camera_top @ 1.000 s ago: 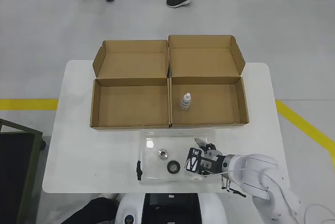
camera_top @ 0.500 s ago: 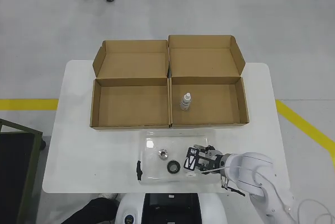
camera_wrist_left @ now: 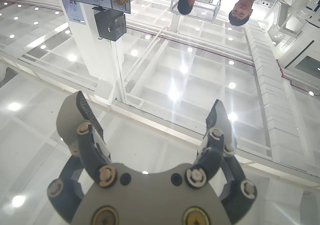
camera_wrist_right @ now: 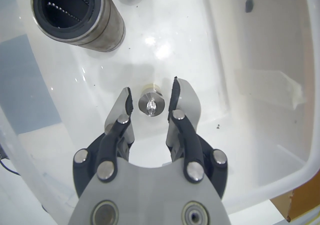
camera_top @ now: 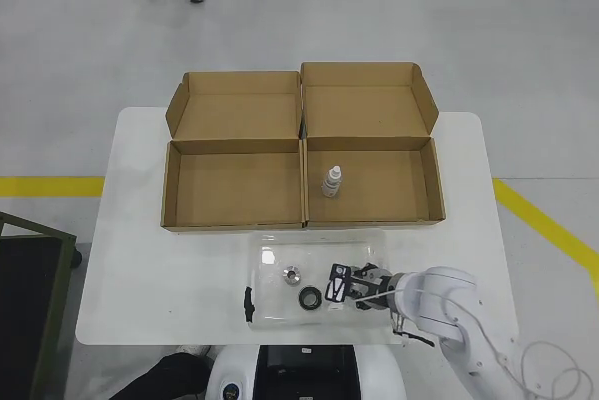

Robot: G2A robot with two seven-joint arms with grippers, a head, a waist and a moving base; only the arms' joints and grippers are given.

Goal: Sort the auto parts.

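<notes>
Your right gripper point(camera_wrist_right: 151, 98) hangs spread open, and the small metal fitting point(camera_wrist_right: 150, 106) stands upright squarely between its jaws.

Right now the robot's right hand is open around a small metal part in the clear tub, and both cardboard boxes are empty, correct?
Not both. The top view shows a small white part standing in the right cardboard box; only the left cardboard box is empty. Otherwise yes: the right hand is open around the small metal part in the clear tub.
</notes>
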